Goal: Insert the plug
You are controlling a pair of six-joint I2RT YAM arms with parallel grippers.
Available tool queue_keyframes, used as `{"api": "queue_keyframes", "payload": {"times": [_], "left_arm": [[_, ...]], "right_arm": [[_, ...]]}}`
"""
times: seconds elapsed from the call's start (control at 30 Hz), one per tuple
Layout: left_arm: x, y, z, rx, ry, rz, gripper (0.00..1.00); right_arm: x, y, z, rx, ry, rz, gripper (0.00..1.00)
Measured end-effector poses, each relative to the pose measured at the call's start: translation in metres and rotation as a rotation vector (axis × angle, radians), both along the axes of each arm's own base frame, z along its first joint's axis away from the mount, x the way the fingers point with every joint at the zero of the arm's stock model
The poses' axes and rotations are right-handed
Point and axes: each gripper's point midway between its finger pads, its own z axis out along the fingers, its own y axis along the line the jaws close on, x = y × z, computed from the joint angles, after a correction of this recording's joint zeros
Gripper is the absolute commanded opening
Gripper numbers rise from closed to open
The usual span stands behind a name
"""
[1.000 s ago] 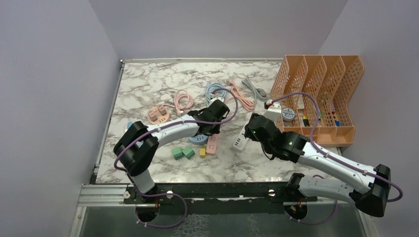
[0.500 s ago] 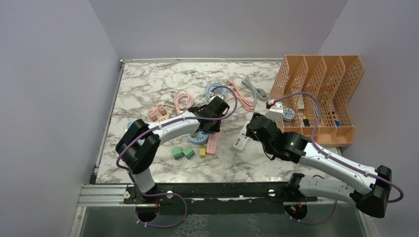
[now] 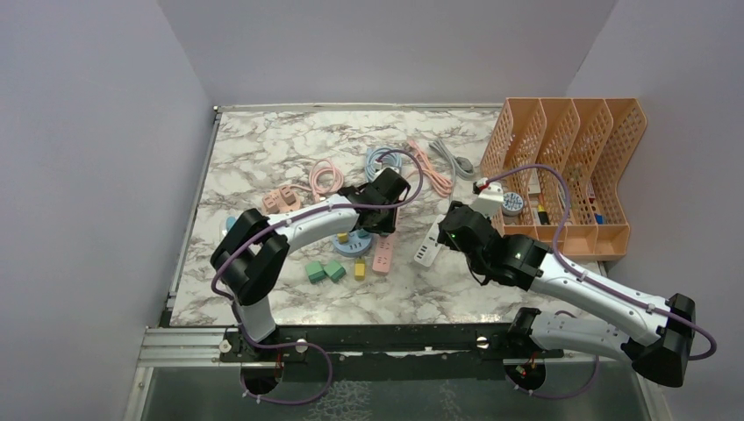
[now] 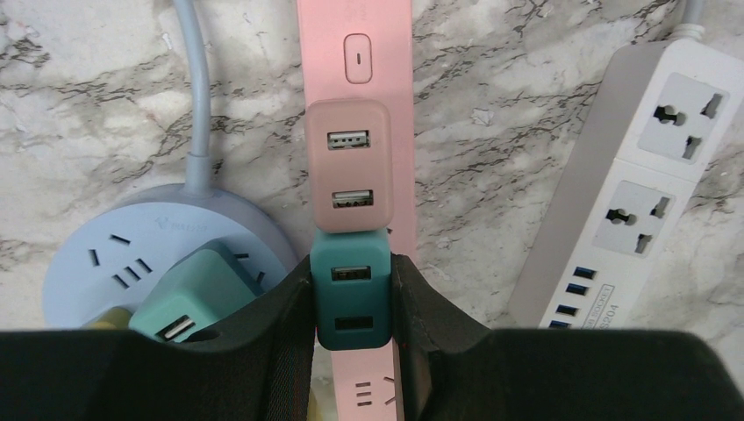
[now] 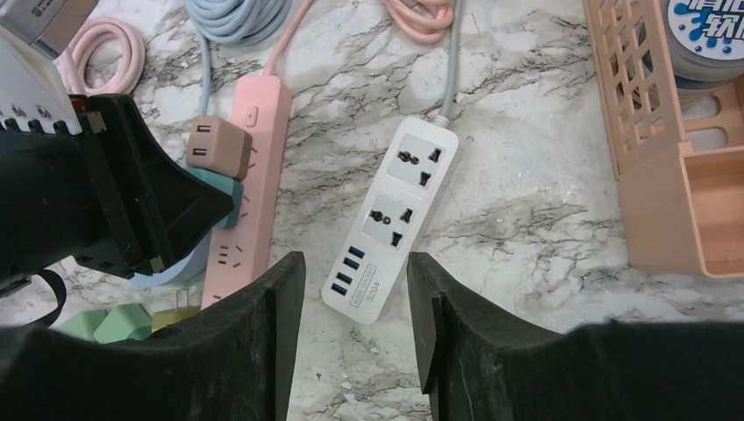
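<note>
My left gripper (image 4: 351, 270) is shut on a teal USB plug (image 4: 351, 303) and holds it against the pink power strip (image 4: 355, 53), touching the near side of a dusty-pink USB plug (image 4: 349, 167) that sits in the strip. I cannot tell how deep the teal plug sits. In the top view the left gripper (image 3: 382, 209) is over the strip (image 3: 383, 255). My right gripper (image 5: 355, 263) is open and empty, hovering over the near end of a white power strip (image 5: 392, 221), and it also shows in the top view (image 3: 447, 233).
A round blue socket (image 4: 132, 254) with a light-green plug (image 4: 184, 303) in it lies left of the pink strip. Green plugs (image 3: 325, 272), a yellow plug (image 3: 360, 270), pink plugs (image 3: 282, 200) and coiled cables (image 3: 386, 162) lie around. An orange file organizer (image 3: 570, 175) stands at the right.
My left gripper has shifted slightly right and away with the teal plug, and the pink strip has moved a little with it. The right arm has barely moved.
</note>
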Motion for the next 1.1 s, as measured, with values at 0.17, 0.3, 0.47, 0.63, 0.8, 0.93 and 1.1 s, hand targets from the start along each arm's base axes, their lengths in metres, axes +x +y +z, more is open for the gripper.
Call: {"api": "queue_keyframes", "payload": {"times": [0.17,0.3,0.47,0.63,0.8,0.93,1.1], "left_arm": [[0.000,-0.005,-0.001,-0.009,0.016,0.011,0.00],[0.000,-0.005,-0.002,0.023,-0.003,0.002,0.00],[-0.001,-0.006,-0.005,0.057,-0.039,-0.013,0.00],[-0.002,-0.005,-0.010,0.054,-0.064,-0.018,0.00],[-0.003,-0.005,-0.016,0.045,-0.074,-0.014,0.00],[-0.004,-0.003,-0.021,0.045,-0.078,-0.012,0.00],[-0.003,-0.004,-0.021,0.045,-0.090,-0.010,0.00]], "right_arm": [[0.000,0.000,0.000,-0.002,-0.001,-0.002,0.46],[0.000,-0.001,0.000,-0.003,-0.003,-0.005,0.46],[0.000,-0.002,-0.001,-0.003,-0.002,-0.009,0.46],[0.000,-0.003,-0.003,-0.007,-0.001,-0.013,0.46],[0.000,-0.003,-0.003,-0.008,-0.001,-0.013,0.46],[0.000,-0.003,-0.003,-0.007,-0.001,-0.014,0.46],[0.000,-0.003,-0.003,-0.008,-0.001,-0.014,0.46]]}}
